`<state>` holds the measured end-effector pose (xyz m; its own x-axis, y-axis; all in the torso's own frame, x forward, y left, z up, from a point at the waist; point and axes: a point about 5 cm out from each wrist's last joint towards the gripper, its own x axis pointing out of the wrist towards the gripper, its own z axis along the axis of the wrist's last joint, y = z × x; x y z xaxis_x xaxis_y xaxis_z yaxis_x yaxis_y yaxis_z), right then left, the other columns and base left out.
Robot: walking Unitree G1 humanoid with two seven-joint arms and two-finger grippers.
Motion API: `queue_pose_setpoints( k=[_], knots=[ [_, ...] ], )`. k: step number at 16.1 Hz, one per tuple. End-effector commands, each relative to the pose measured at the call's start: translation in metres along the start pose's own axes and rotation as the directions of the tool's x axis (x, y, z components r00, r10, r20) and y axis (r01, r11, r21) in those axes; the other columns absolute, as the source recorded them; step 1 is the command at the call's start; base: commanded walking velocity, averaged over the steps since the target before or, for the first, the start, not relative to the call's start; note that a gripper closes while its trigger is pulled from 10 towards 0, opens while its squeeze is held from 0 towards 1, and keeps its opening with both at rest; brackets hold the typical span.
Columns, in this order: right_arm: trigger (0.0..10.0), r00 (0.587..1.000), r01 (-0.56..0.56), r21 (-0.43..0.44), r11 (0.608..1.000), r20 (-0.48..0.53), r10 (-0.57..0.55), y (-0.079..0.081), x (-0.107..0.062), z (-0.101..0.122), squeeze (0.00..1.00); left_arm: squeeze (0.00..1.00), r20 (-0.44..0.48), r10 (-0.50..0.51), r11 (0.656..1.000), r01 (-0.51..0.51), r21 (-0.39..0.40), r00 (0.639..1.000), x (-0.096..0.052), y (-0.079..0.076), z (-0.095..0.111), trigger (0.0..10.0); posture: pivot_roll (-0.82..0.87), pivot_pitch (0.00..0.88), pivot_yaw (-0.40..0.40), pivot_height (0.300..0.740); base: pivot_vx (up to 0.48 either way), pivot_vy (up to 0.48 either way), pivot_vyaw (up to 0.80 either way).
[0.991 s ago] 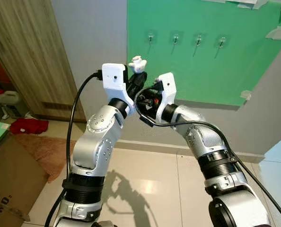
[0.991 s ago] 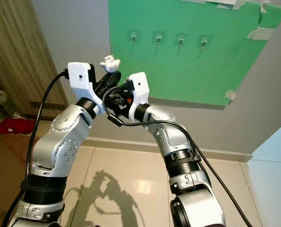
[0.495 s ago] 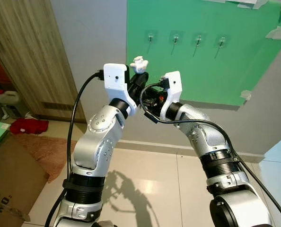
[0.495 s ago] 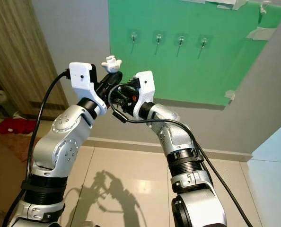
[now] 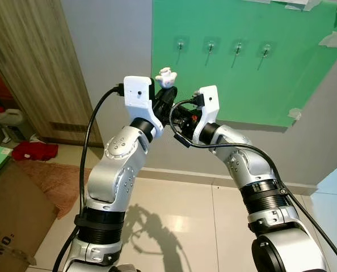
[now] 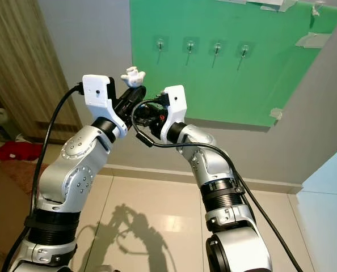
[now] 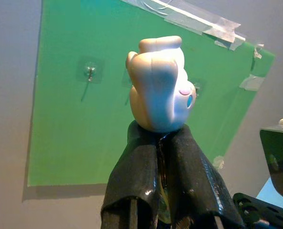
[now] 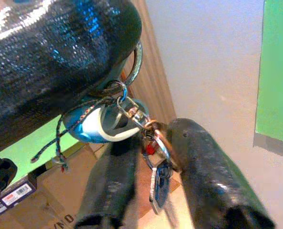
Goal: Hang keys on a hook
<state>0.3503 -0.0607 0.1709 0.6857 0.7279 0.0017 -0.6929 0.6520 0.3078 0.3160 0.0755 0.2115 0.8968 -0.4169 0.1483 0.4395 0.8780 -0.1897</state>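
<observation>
Facing green board [image 5: 231,62] hooks [image 5: 180,43], left claw [image 5: 167,93] pinches keys [image 8: 153,157], right claw [image 8: 151,191] open

From our head we look forward, slightly down, at both raised arms before the green board [image 5: 242,62]; both eye views share it. Our left wrist camera looks along its fingers toward that board, while the right wrist camera sits close behind the keys [image 8: 153,157].
</observation>
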Motion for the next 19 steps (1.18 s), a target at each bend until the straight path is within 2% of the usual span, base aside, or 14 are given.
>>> queue_pose_setpoints(
  k=[1, 12, 13, 15, 17, 18, 19],
  knots=[
    [0.0, 0.999, 0.000, -0.010, 1.000, 0.044, 0.001, -0.001, -0.003, 0.008, 0.00, 0.00, 0.000, -0.002, 1.000, 0.002, 0.019, 1.000, 0.002, -0.001, 0.003, 10.0, 0.04, 0.000, -0.035, 0.740, 0.000, 0.000, 0.00],
    [0.0, 0.999, 0.034, -0.008, 0.999, 0.039, -0.034, -0.011, -0.011, 0.008, 0.00, 0.00, -0.012, 0.033, 0.997, -0.032, 0.072, 0.999, 0.002, 0.004, 0.000, 10.0, 0.03, 0.000, -0.038, 0.740, 0.000, 0.000, 0.00],
    [0.0, 0.999, 0.035, -0.017, 0.999, 0.034, -0.034, -0.012, -0.012, 0.008, 0.00, 0.00, -0.014, 0.036, 0.996, -0.035, 0.079, 0.999, 0.002, 0.004, 0.000, 10.0, 0.03, 0.000, -0.038, 0.740, 0.000, 0.000, 0.00],
    [0.0, 1.000, 0.015, -0.109, 0.994, -0.007, -0.016, -0.015, -0.018, 0.006, 0.00, 0.00, -0.023, 0.060, 0.994, -0.057, 0.096, 0.998, 0.002, 0.007, -0.002, 10.0, 0.03, 0.000, -0.039, 0.740, 0.000, 0.000, 0.00],
    [0.0, 0.999, 0.020, -0.144, 0.989, -0.030, -0.025, -0.022, -0.023, 0.006, 0.00, 0.00, -0.021, 0.068, 0.993, -0.065, 0.103, 0.997, 0.002, 0.009, -0.002, 10.0, 0.03, 0.000, -0.040, 0.740, 0.000, 0.000, 0.00],
    [0.0, 0.999, 0.022, -0.148, 0.989, -0.035, -0.027, -0.024, -0.025, 0.006, 0.00, 1.00, 0.004, 0.090, 0.988, -0.090, 0.124, 0.996, 0.001, 0.011, 0.001, 10.0, 0.03, 0.000, -0.041, 0.740, 0.000, 0.000, 0.00],
    [0.0, 0.999, 0.021, -0.149, 0.989, -0.037, -0.026, -0.024, -0.026, 0.006, 0.00, 1.00, 0.012, 0.097, 0.987, -0.098, 0.128, 0.995, 0.000, 0.011, 0.002, 10.0, 0.03, 0.000, -0.041, 0.740, 0.000, 0.000, 0.00]
  ],
)
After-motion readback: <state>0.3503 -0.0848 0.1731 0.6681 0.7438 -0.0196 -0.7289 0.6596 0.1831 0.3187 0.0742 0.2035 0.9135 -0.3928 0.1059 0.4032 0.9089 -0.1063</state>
